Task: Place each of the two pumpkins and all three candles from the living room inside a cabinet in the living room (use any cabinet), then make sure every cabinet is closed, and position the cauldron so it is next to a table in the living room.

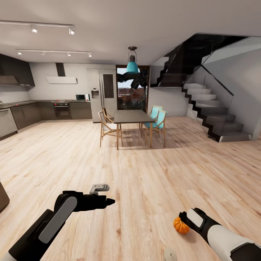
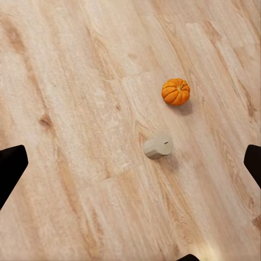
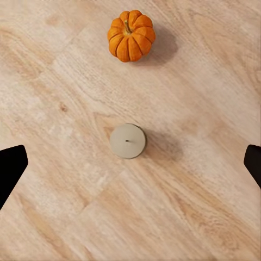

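Note:
One small orange pumpkin [image 1: 181, 225] lies on the wooden floor just beside my right wrist. It also appears in the right wrist view as the pumpkin [image 3: 131, 35] and in the left wrist view as the pumpkin [image 2: 175, 91]. A short beige candle [image 3: 128, 141] stands upright a little away from it, directly under my open right gripper [image 3: 130, 166]. The same candle [image 2: 158, 146] shows under my open left gripper [image 2: 130, 168], which hovers above the floor with nothing in it. In the head view the left gripper [image 1: 108, 201] points right. The cauldron is out of view.
A dark dining table [image 1: 132, 116] with several chairs stands mid-room, with kitchen cupboards [image 1: 40, 112] at the back left and a staircase [image 1: 214, 116] at the right. A dark brown furniture corner [image 1: 3, 197] pokes in at the left edge; I cannot tell if it is the cabinet.

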Robot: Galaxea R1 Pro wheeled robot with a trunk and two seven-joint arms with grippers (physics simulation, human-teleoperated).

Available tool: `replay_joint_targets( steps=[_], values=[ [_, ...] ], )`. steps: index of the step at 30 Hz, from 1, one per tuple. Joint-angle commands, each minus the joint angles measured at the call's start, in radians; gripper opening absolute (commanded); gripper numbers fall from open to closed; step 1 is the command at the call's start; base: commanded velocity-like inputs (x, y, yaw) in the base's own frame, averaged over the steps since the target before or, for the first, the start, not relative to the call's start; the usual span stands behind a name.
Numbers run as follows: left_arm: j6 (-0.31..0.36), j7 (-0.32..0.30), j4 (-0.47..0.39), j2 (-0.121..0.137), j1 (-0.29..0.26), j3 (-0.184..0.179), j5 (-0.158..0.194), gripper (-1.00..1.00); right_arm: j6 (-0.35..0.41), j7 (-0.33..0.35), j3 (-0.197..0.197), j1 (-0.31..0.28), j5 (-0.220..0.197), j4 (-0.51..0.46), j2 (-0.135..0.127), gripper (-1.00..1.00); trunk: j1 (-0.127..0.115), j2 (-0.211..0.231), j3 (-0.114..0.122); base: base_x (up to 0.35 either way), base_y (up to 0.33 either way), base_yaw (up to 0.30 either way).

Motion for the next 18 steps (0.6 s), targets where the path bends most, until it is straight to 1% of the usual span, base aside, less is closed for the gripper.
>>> replay_joint_targets(
  steps=[1,4,7,8,10,13,14,16,18],
  values=[
    [0.001,0.010,-0.001,0.003,-0.001,-0.001,0.012,1.00,0.006,-0.006,0.007,-0.001,-0.005,-0.006,-0.001,1.00,0.004,-0.008,-0.004,0.000,0.000,0.000],
    [0.001,0.010,-0.001,0.004,-0.001,-0.002,0.013,1.00,0.006,-0.005,0.011,0.000,-0.002,-0.012,0.000,1.00,0.015,-0.029,-0.014,0.000,0.000,0.000],
    [0.001,0.010,-0.001,0.005,-0.001,-0.001,0.013,1.00,0.005,0.010,0.040,0.000,0.014,-0.014,0.000,1.00,0.027,-0.050,-0.023,0.000,0.000,0.000],
    [0.001,0.010,-0.001,0.005,-0.001,-0.001,0.013,1.00,0.005,0.038,0.057,0.000,0.019,-0.015,0.000,1.00,0.031,-0.057,-0.026,0.000,0.000,0.000],
    [0.001,0.010,-0.001,0.005,-0.001,-0.001,0.013,1.00,0.009,0.101,0.078,0.000,0.021,-0.014,0.000,1.00,0.038,-0.071,-0.033,0.000,0.000,0.000],
    [0.001,0.010,-0.001,0.005,-0.001,-0.002,0.013,1.00,0.017,0.203,0.092,0.000,0.021,-0.006,-0.001,1.00,0.050,-0.092,-0.042,0.000,0.000,0.000],
    [0.001,0.010,-0.001,0.004,-0.001,-0.002,0.013,1.00,0.019,0.226,0.093,0.000,0.020,-0.003,-0.001,1.00,0.054,-0.099,-0.045,0.000,0.000,0.000],
    [0.001,0.010,-0.001,0.004,-0.001,-0.002,0.013,1.00,0.031,0.251,0.094,0.000,0.020,-0.001,0.000,1.00,0.061,-0.113,-0.051,0.000,0.000,0.000],
    [0.001,0.010,-0.001,0.004,0.000,-0.003,0.013,1.00,0.046,0.260,0.095,-0.001,0.021,-0.001,-0.001,1.00,0.069,-0.127,-0.058,0.000,0.000,0.000]
  ],
)
